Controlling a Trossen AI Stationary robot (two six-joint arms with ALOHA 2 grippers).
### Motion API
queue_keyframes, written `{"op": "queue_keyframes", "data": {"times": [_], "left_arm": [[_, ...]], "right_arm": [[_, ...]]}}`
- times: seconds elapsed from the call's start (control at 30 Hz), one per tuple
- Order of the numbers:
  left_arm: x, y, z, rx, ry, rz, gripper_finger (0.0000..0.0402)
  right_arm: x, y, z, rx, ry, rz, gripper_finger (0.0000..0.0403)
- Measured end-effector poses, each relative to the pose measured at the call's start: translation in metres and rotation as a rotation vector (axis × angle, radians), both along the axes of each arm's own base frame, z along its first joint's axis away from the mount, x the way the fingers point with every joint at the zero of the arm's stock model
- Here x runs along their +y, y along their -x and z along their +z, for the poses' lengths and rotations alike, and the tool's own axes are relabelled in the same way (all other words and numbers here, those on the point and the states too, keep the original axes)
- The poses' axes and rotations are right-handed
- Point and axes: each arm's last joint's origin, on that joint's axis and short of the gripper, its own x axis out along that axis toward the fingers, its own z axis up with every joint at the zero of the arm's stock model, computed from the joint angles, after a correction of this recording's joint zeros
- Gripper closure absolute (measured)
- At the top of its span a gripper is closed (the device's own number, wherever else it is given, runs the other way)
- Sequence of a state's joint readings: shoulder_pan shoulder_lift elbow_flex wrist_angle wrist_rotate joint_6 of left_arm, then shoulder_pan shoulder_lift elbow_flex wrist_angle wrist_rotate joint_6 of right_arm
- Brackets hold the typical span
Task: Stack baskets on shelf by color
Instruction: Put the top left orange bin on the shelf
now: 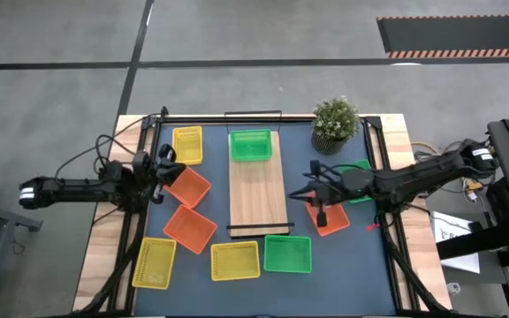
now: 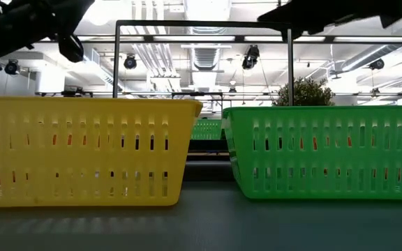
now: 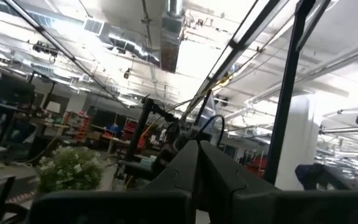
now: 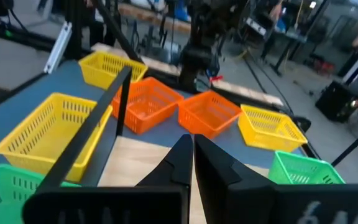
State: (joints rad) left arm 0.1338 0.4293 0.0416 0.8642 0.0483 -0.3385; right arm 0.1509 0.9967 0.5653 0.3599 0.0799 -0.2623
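Observation:
The shelf (image 1: pixel 257 199), a light-wood board, lies mid-table with one green basket (image 1: pixel 251 146) on its far end. Loose on the table lie yellow baskets (image 1: pixel 187 146) (image 1: pixel 154 262) (image 1: pixel 235 261), orange baskets (image 1: pixel 186 187) (image 1: pixel 190 227) (image 1: pixel 328 218) and green baskets (image 1: pixel 287 253) (image 1: pixel 357 168). My left gripper (image 1: pixel 164 168) is shut and empty at the table's left side, by the orange and yellow baskets; in its wrist view the fingers (image 3: pixel 197 152) point up at the ceiling. My right gripper (image 1: pixel 295 193) (image 4: pixel 191 146) is shut and empty, level, above the shelf's right edge.
A potted plant (image 1: pixel 335 124) stands at the far right of the table. Thin black wire frames (image 1: pixel 253 115) rise at the shelf's ends. In the low view a yellow basket (image 2: pixel 82 150) and a green basket (image 2: pixel 326 150) fill the near edge.

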Motion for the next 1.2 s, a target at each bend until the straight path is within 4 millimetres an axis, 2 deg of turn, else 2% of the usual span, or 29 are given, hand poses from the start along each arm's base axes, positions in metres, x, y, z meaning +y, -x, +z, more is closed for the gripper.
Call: {"op": "queue_keyframes", "data": {"times": [0.2, 0.37, 0.47, 0.57, 0.63, 0.73, 0.83, 0.97, 1.07, 1.2], "left_arm": [[0.001, -0.010, 0.013, 0.017, 0.025, -0.012, 0.0402], [0.002, -0.023, 0.026, 0.055, 0.052, -0.035, 0.0402], [0.001, -0.033, 0.033, 0.121, 0.093, -0.069, 0.0402], [-0.001, -0.047, 0.037, 0.261, 0.133, -0.091, 0.0402], [-0.002, -0.056, 0.039, 0.389, 0.163, -0.100, 0.0402], [-0.004, -0.065, 0.053, 0.584, 0.183, -0.110, 0.0402], [-0.007, -0.066, 0.059, 0.914, 0.174, -0.143, 0.0402], [-0.011, -0.055, 0.062, 1.397, 0.029, -0.182, 0.0402], [-0.011, -0.052, 0.056, 1.662, -0.046, -0.204, 0.0402], [-0.010, -0.056, 0.040, 1.893, -0.158, -0.251, 0.0402]], "right_arm": [[-0.002, 0.010, -0.013, -0.047, 0.006, 0.002, 0.0394], [-0.002, 0.015, -0.008, -0.071, 0.007, 0.003, 0.0394], [-0.003, 0.018, -0.005, -0.079, 0.005, 0.004, 0.0394], [-0.003, 0.021, -0.005, -0.063, 0.003, 0.004, 0.0394], [-0.003, 0.023, -0.006, -0.042, -0.006, 0.003, 0.0394], [-0.004, 0.025, -0.008, -0.012, -0.020, 0.000, 0.0394], [-0.003, 0.026, -0.009, 0.004, -0.027, 0.000, 0.0394], [-0.003, 0.027, -0.009, 0.009, -0.027, 0.001, 0.0394], [-0.004, 0.027, -0.008, 0.004, -0.026, 0.001, 0.0394], [-0.004, 0.027, -0.008, 0.004, -0.017, 0.003, 0.0394]]}}
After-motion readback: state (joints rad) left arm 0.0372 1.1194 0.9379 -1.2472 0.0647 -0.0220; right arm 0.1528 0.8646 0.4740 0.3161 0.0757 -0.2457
